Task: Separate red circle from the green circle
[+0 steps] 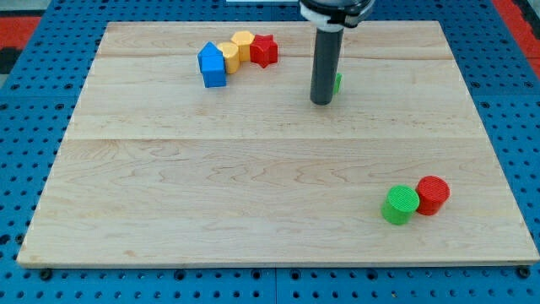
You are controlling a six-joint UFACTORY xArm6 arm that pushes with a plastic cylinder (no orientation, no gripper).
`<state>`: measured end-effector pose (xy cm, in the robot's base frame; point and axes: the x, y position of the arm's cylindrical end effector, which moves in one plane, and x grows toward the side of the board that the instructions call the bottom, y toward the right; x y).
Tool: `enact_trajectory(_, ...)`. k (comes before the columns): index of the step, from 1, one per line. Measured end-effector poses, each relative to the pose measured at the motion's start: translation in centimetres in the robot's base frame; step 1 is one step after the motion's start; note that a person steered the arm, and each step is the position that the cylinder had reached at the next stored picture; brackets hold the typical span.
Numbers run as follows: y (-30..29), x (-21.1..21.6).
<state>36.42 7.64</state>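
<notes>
Our tip [321, 101] stands in the upper middle of the frame, and the pair we must part lies well away from it, down and to the right, near the lower right corner of the bench [211, 219]. There the red circle [433, 194] touches the green circle [400, 204], red on the right and slightly higher, so the line through them runs nearly across the frame. We judge that a push must enter along that seam or take the red one from its left side.

We carry no jaws, only a rod, so nothing is held. A small green block [337, 82], mostly hidden behind the rod, sits just beside it; whether they touch we cannot tell.
</notes>
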Motion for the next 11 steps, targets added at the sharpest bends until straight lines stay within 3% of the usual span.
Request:
enact_trajectory(2,-2.5,-6.6)
enact_trajectory(5,10.2,-9.1)
enact_trajectory(6,12.2,-3.5)
enact_trajectory(7,12.3,6.9)
enact_trajectory(8,15.0,12.2)
enact_trajectory(9,24.0,15.7)
enact_trajectory(10,21.3,18.4)
enact_trajectory(11,15.6,16.4)
